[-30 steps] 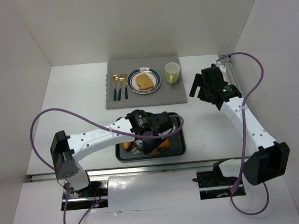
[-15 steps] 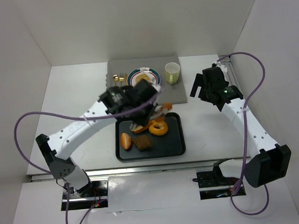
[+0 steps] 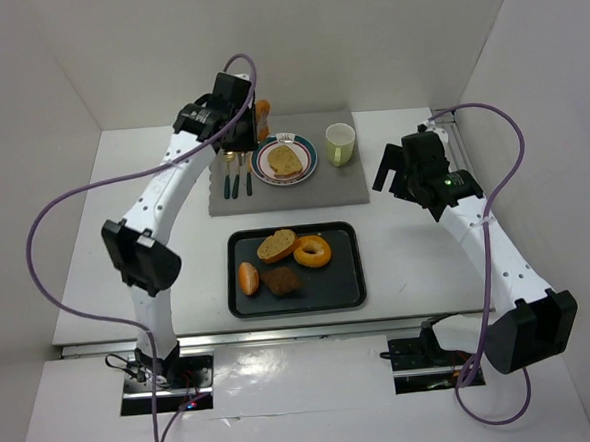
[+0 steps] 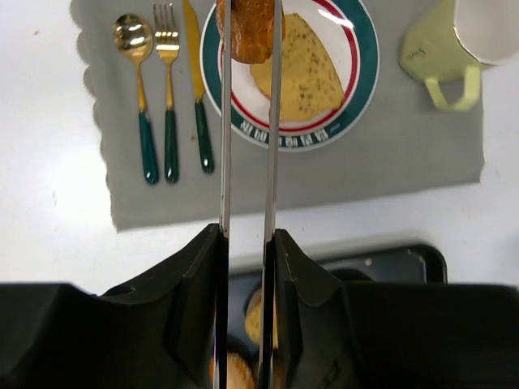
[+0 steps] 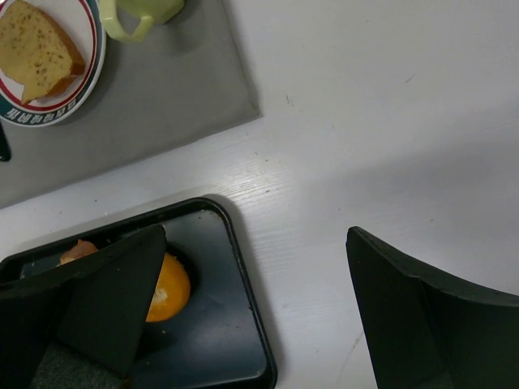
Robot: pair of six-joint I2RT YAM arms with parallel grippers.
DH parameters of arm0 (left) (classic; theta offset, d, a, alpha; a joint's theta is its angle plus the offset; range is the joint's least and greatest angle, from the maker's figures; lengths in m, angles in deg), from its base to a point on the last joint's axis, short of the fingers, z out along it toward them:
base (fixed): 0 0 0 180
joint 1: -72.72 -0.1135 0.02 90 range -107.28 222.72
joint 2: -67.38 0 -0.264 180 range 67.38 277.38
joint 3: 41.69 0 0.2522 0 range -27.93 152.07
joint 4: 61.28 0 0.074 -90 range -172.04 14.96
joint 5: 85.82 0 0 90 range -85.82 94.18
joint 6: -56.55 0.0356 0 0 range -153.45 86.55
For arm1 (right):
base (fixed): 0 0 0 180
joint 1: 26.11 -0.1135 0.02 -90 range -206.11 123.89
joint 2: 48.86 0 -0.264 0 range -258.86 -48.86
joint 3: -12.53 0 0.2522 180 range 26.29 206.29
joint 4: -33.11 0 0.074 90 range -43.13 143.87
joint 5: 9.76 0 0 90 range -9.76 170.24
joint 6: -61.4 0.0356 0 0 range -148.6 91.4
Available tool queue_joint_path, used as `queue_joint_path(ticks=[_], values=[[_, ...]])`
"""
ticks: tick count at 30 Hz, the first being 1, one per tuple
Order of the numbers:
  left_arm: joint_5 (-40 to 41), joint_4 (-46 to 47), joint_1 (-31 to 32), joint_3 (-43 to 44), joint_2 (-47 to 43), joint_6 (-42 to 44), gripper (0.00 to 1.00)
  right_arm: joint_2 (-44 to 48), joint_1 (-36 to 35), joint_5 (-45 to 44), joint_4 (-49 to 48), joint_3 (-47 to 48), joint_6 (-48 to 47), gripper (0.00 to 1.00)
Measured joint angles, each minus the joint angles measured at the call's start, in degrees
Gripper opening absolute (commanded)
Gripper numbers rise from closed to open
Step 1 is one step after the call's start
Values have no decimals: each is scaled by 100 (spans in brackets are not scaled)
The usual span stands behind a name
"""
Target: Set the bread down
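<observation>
The left gripper (image 3: 252, 125) has swung up from the tray (image 3: 345, 290) to the far mat (image 3: 343, 183). It now pinches the bread (image 4: 252, 31) in the air over the left side of the plate (image 4: 362, 85), next to the slice (image 4: 302, 71) lying there. The right gripper (image 5: 258, 312) stays spread above the tabletop (image 5: 365, 121), unmoved.
</observation>
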Motion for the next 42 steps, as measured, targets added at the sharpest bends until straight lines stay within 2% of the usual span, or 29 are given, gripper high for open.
queue_joint_path(ticks=[5, 9, 18, 28, 32, 36, 42], values=[[-223, 52, -269, 774, 1143, 42, 43, 0, 0, 50, 0, 0, 52, 99], [-354, -2, -442, 833, 1543, 52, 47, -2, 0, 44, 4, 0, 63, 99], [-651, -33, -542, 688, 1687, 68, 59, -24, 0, 37, 4, 0, 66, 99], [-789, 20, -481, 551, 1663, 210, 64, -24, 0, 52, 4, 0, 107, 99], [-649, -20, -417, 487, 1419, 205, 63, -24, 0, 57, 4, 0, 111, 99], [-459, -52, -205, 354, 774, 243, 62, -24, 0, 57, 4, 0, 114, 99], [-334, -55, 796, -726, -876, 625, 58, -15, 0, 57, 4, 0, 129, 99]])
